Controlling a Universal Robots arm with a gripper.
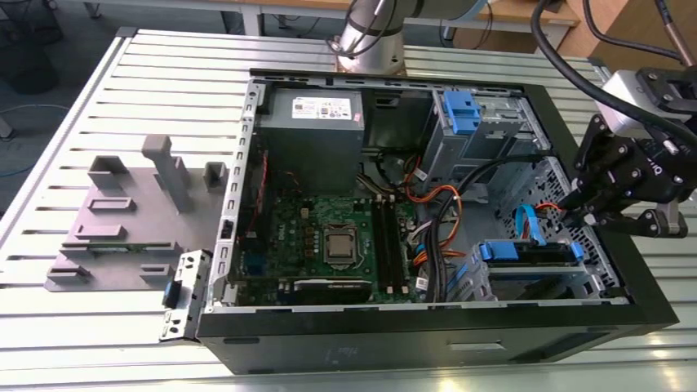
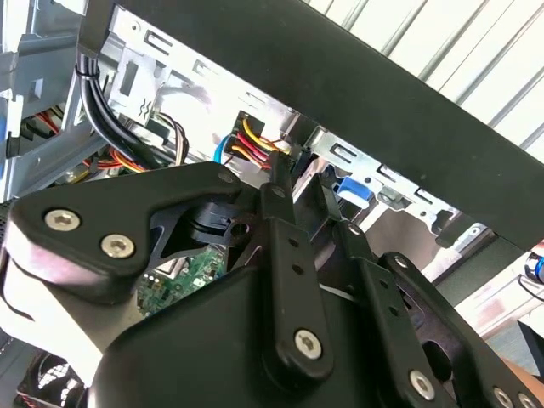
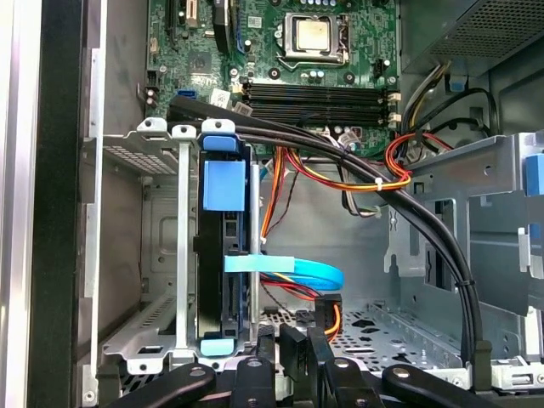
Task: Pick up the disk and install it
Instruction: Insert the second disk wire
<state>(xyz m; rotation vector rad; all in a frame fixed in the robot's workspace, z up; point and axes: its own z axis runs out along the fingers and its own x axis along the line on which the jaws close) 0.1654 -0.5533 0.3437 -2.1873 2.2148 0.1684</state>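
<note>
Open computer case [image 1: 360,343], disk [image 1: 527,252] seated in its drive cage [image 3: 161,246], gripper [image 1: 593,214] above, jaws part open, empty

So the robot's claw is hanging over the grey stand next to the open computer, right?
Not quite. In the exterior view the gripper hangs over the open computer itself, at that view's right. The grey stand sits next to the computer, at that view's left.
</note>
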